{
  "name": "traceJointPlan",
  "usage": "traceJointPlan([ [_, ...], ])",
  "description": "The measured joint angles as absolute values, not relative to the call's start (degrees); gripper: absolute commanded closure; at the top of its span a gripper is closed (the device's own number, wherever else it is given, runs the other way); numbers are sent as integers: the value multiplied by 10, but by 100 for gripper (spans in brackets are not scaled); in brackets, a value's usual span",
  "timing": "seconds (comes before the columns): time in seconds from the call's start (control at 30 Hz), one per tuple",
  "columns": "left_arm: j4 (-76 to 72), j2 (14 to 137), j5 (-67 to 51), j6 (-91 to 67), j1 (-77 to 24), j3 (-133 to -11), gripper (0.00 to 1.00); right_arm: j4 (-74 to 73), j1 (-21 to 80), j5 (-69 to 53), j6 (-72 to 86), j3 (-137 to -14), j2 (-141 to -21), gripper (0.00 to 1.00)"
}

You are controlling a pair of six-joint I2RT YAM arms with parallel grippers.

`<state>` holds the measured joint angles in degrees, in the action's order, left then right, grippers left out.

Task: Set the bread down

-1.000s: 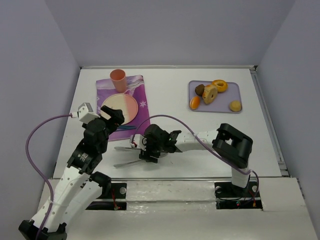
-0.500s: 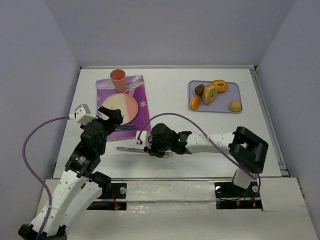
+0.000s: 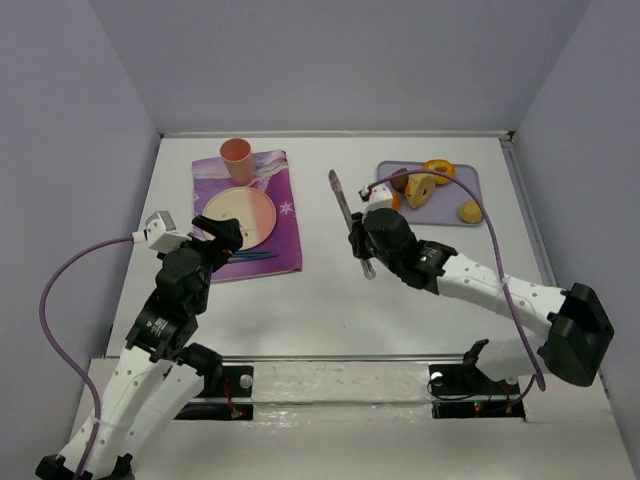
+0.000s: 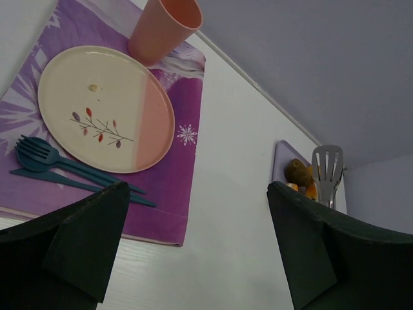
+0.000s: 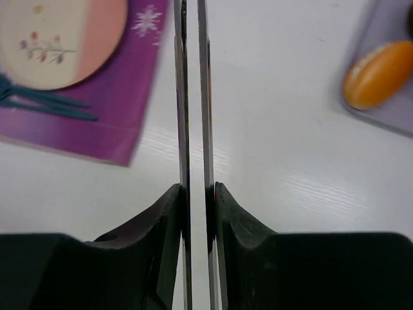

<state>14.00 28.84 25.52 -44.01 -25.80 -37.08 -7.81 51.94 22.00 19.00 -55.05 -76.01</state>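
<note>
- Two hands, two states: your right hand [image 3: 362, 243] is clenched on the tongs [image 3: 343, 205], squeezing both blades nearly together. Your left hand [image 3: 222, 232] is spread wide and holds nothing, just beside the plate [image 3: 240, 215].
- Bread pieces sit on the tray [image 3: 457, 196] at 1 o'clock on the bench [image 3: 320, 300]. The orange roll [image 3: 390, 205] lies at the tray's 7 o'clock corner.
- Ease your grip so the blades spring apart (they look almost shut), straddle one piece from above, then close gently.
- Aim the carry toward the plate at 10 o'clock.
- Which tray item counts as the bread is hard to tell. The right wrist view cuts off the tongs' tip and most of the tray.
</note>
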Motion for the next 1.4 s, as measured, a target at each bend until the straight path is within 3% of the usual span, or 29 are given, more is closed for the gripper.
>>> traceJointPlan([
  [0.13,140,288,255,-440,-258,-371,1,-140,465,252,261,-525,-736,66],
  [0.33,140,288,255,-440,-258,-371,1,-213,463,267,304,-522,-698,56],
  [0.67,140,280,255,-440,-258,-361,1,-275,426,271,322,-527,-693,51],
  [0.97,139,270,256,-440,-258,-360,1,-288,394,286,324,-550,-729,43],
  [1.4,138,272,256,-440,-258,-360,1,-276,325,254,313,-606,-845,43],
])
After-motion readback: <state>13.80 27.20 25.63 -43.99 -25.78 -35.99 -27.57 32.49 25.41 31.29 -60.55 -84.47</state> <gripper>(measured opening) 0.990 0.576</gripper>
